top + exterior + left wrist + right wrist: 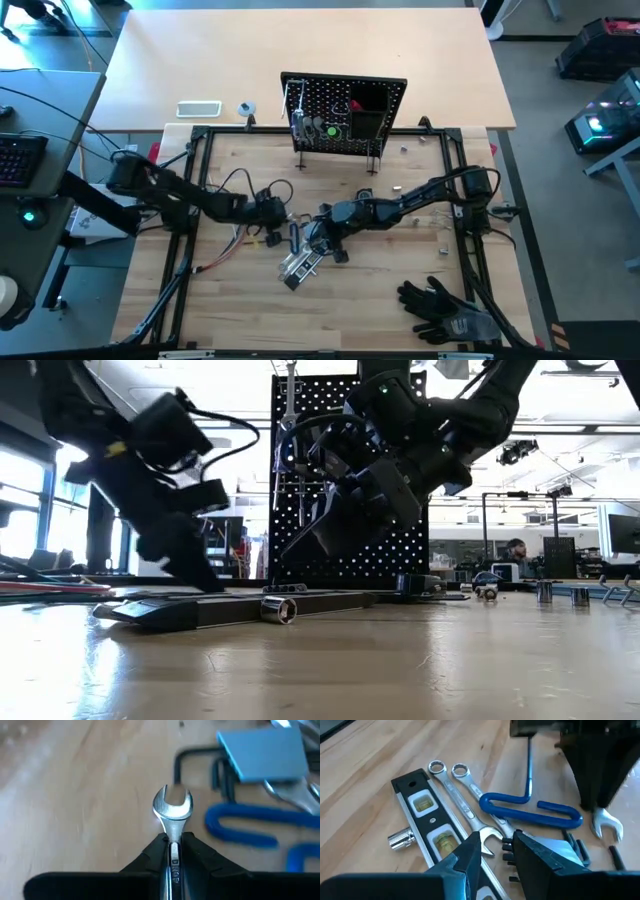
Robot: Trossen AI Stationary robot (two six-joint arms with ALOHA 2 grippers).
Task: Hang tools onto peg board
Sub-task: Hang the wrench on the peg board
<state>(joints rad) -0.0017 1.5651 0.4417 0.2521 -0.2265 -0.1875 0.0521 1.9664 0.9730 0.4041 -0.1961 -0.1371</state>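
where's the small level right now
In the high view the level lies on the table in front of the peg board, just below the right tool, beside two wrenches.

Overhead looks down; low camera level; wrists close above table (200, 330).

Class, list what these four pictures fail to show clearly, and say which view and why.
- Left wrist view: the wrench shank is hidden between the left gripper fingers.
- High view: tools on the peg board are too small to identify.
- Low view: the arms block most of the peg board.
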